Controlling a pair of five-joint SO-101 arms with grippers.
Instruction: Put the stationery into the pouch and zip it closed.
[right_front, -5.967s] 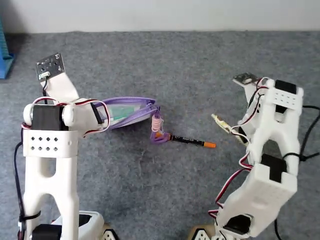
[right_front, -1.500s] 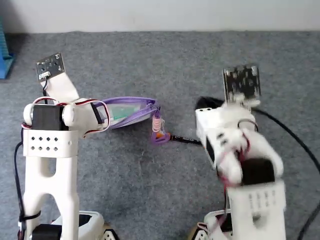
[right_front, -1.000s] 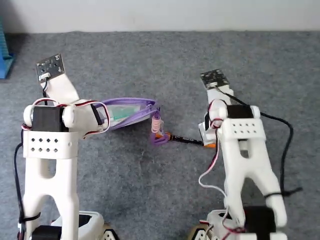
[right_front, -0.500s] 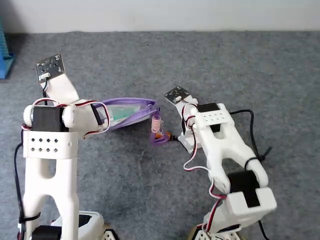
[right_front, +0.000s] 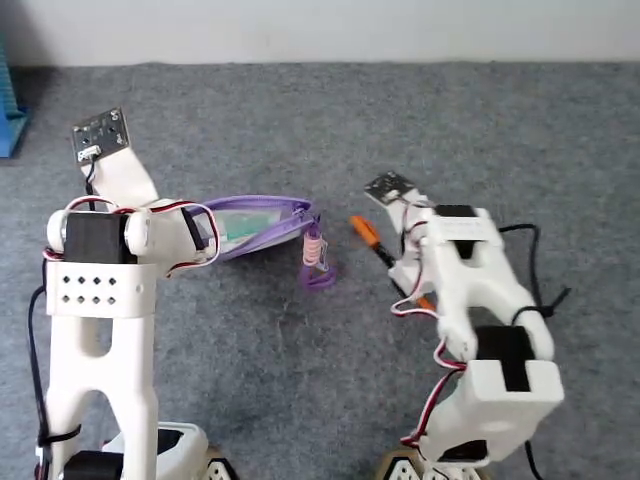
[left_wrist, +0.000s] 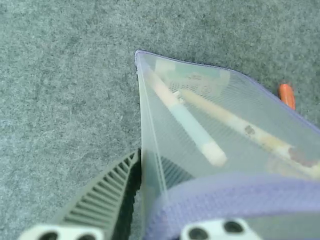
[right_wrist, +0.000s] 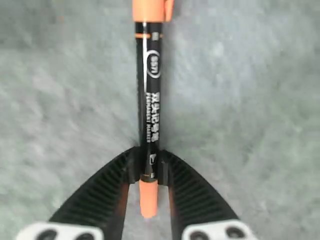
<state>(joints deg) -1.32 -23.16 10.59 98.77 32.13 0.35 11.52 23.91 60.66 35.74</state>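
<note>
Grey surface: one felt-like grey table (right_front: 300, 120) carries everything; a single blue object (right_front: 8, 110) sits at its far left edge.
Arms: two white arms, one on each side of the table.
Pouch count: one pouch (right_front: 262, 222), clear mesh with purple zip edging, lying left of centre.
Pouch mouth: the two zip edges stand apart, so the mouth is open along the top.
Zip pull: one pink-and-purple charm (right_front: 316, 262) hangs at the pouch end nearest the right arm and lies on the table.
Inside the pouch: three items show through the mesh. They are one pale whitish stick (left_wrist: 185, 120), one cream pencil-like stick (left_wrist: 240, 127) and one pale green flat piece (left_wrist: 192, 80).
Left gripper (left_wrist: 150, 172): clamped on the pouch's corner, with one ribbed finger in front of the mesh and the other seen through it behind. The purple edging lies just by the jaws.
Loose stationery: one pen (right_wrist: 148, 100), black-barrelled with orange at both ends.
Right gripper (right_wrist: 149, 167): clenched on the pen close to its tail. The short orange tail tip sits between the two fingers, and the long barrel and orange cap stick out beyond the fingertips.
Pen's place: in the high view it lies slantwise to the right of the pouch. Its cap end is near the zip-pull end of the pouch but apart from it.
Pen and table: whether the pen touches the table cannot be told.
</note>
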